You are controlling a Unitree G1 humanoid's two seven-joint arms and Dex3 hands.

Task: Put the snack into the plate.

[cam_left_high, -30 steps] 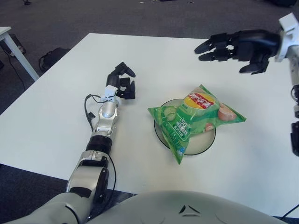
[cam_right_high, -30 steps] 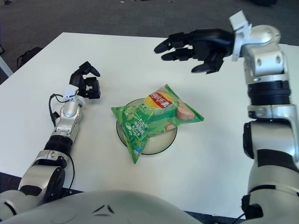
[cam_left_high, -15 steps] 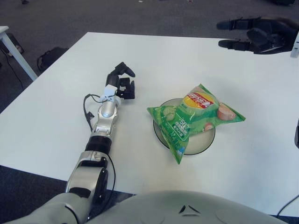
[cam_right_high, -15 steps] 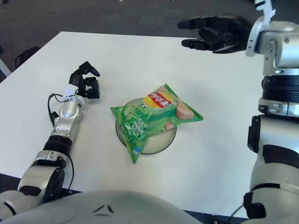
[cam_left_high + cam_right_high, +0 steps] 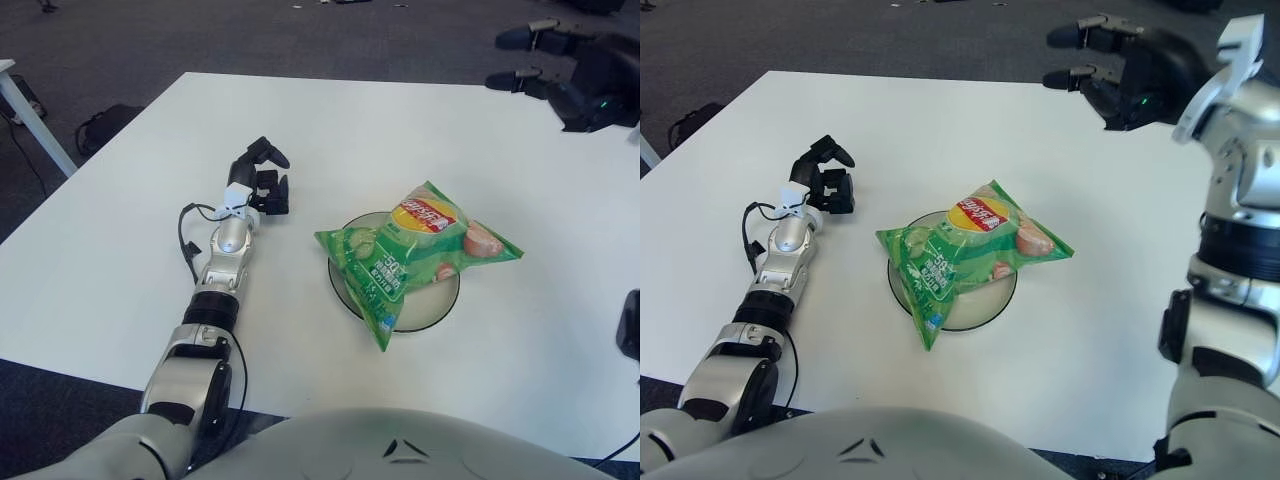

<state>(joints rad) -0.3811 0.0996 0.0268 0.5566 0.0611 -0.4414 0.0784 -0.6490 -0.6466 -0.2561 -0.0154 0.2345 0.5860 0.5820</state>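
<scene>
Snack bag (image 5: 418, 255) lies across plate (image 5: 438, 308), long axis diagonal. Right hand (image 5: 1118, 68) raised up and behind it, fingers spread, empty (left hand (image 5: 262, 180) nearer, curled, idle).

Snack bag (image 5: 415, 258): glossy crinkled plastic film, green, printed. Plate (image 5: 437, 302): smooth, slightly shiny, dark rim, looks ceramic or hard plastic. Table (image 5: 120, 250): matt white, smooth. Left hand (image 5: 262, 176) and right hand (image 5: 1130, 70): black matt plastic; forearm shells are silver satin metal-look.
</scene>
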